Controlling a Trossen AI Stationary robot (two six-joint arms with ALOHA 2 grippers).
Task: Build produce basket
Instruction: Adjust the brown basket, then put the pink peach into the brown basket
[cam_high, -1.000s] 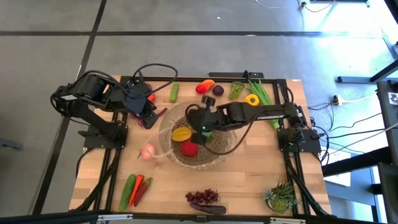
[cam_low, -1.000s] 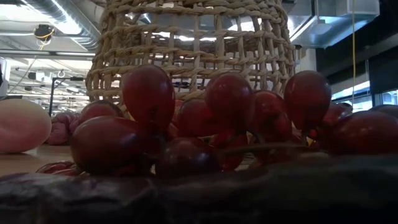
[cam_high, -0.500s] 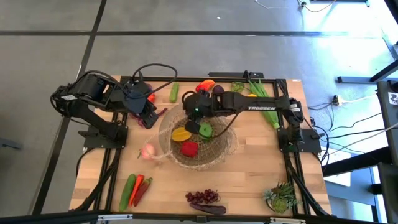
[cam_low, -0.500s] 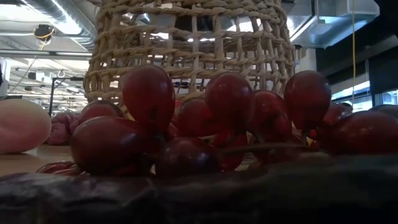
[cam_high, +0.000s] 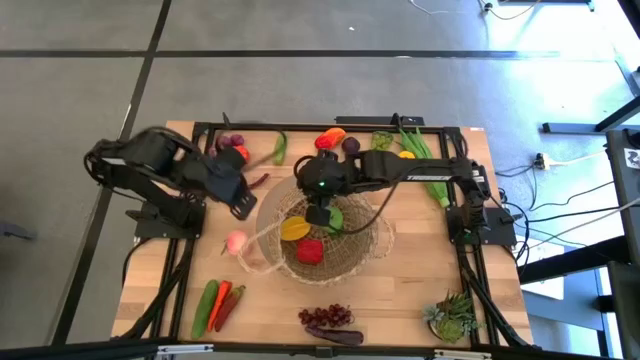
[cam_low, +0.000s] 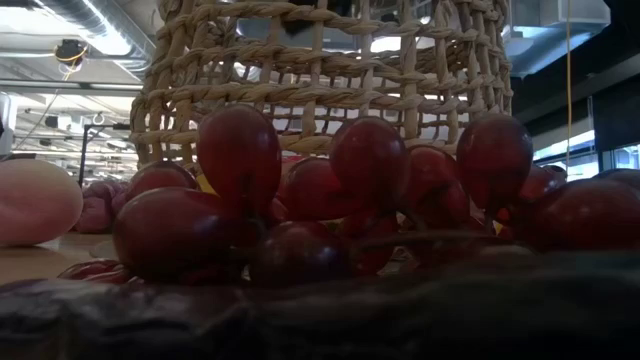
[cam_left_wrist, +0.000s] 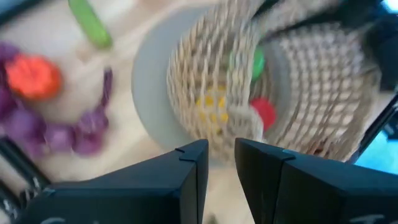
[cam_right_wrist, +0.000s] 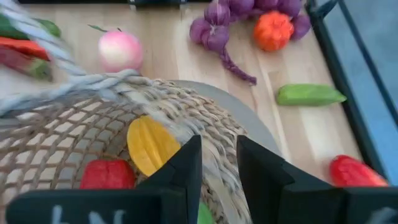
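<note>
The tan woven basket (cam_high: 352, 262) stands mid-table and fills the low view behind the grapes (cam_low: 320, 80). In it lie a yellow piece (cam_high: 293, 229), a red pepper (cam_high: 310, 250) and a green piece (cam_high: 334, 217). Its thin handle (cam_right_wrist: 74, 81) droops toward a pink peach (cam_high: 235, 241). My right gripper (cam_high: 319, 212) is shut on the basket's far rim. My left gripper (cam_high: 243, 206) hovers slightly open just left of the basket, with nothing between its fingers (cam_left_wrist: 217, 168). More produce lies around the table. My right gripper has the basket's far rim (cam_right_wrist: 214, 149) pinched, one finger over the inside and one outside. The fingers slant down from the table's right and far side, across the rim. Whether the basket's bottom rests on the table I cannot tell.
A cucumber (cam_high: 279, 148), red and orange pieces (cam_high: 330, 138), purple pieces (cam_high: 231, 143) and leafy stalks (cam_high: 425, 165) lie along the far edge. Green and red chillies (cam_high: 216, 303), purple grapes (cam_high: 327, 317) and a spiky potted plant (cam_high: 452, 318) sit near the front.
My right gripper has swung toward the far edge and back toward the near one, keeping its hold on the rim. The basket has shifted a little toward the table's near and right edges. My left gripper has rolled and dropped slightly toward the basket.
</note>
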